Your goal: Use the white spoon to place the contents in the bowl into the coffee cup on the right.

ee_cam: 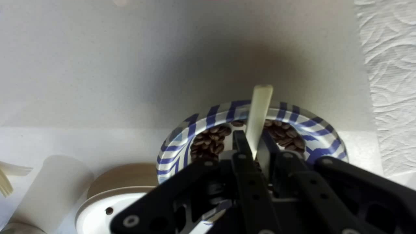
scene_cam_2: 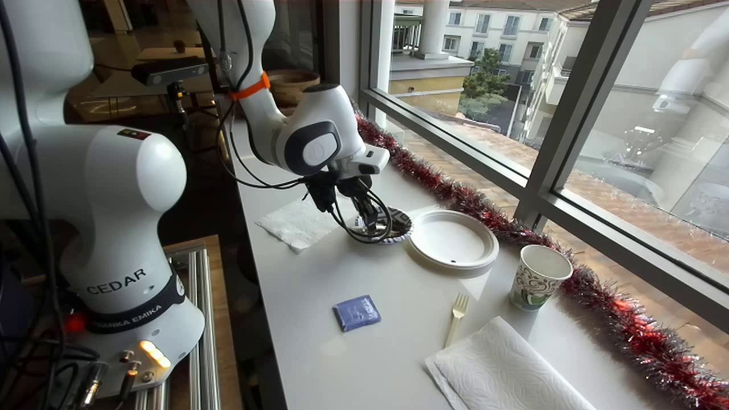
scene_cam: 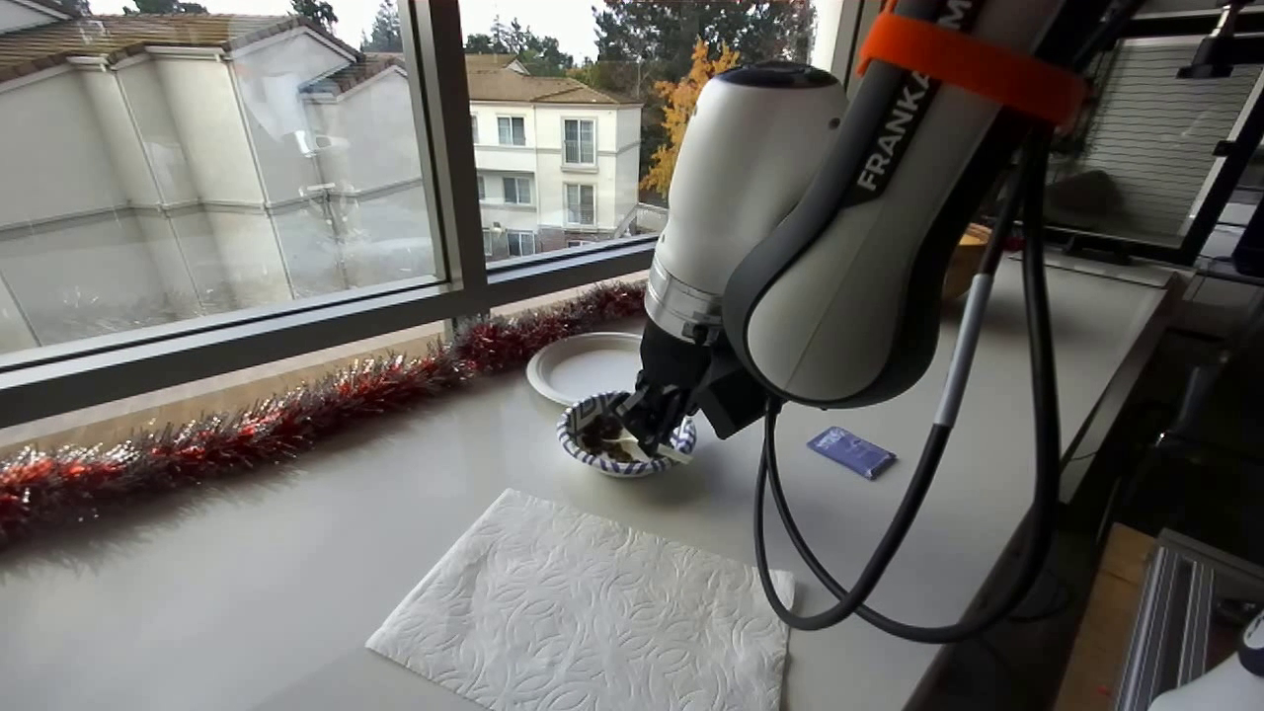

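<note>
The bowl, a paper bowl with a blue-and-white patterned rim, stands on the table. The contents, dark brown coffee beans, lie inside it. My gripper is low over the bowl, fingers closed around the handle of the white spoon. The handle end juts past the bowl's rim; the spoon's head is hidden by the fingers in the wrist view. The coffee cup, pale with a printed leaf pattern, stands upright beyond the plate. The arm hides it in an exterior view.
A white plate with one bean on it stands beside the bowl. A purple packet, a fork and paper towels lie on the table. Tinsel runs along the window.
</note>
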`<action>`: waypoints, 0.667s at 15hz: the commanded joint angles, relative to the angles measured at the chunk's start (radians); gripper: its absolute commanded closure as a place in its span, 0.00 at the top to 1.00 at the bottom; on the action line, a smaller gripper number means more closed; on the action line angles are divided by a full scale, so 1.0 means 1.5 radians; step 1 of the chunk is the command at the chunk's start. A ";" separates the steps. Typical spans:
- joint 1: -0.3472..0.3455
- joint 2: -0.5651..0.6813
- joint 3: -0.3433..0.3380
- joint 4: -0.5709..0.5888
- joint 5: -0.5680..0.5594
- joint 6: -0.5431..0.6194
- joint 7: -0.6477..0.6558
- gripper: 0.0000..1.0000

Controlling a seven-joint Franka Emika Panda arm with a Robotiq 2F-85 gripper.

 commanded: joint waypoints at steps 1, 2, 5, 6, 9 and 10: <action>-0.053 0.036 0.062 0.003 0.007 0.060 0.003 0.03; -0.063 0.039 0.071 0.002 0.004 0.072 0.005 0.03; -0.082 0.047 0.089 -0.008 -0.003 0.115 0.003 0.03; -0.086 0.047 0.093 -0.011 -0.005 0.125 0.003 0.03; -0.082 0.052 0.091 -0.017 -0.006 0.154 -0.001 0.03; -0.078 0.051 0.089 -0.020 -0.006 0.161 -0.002 0.03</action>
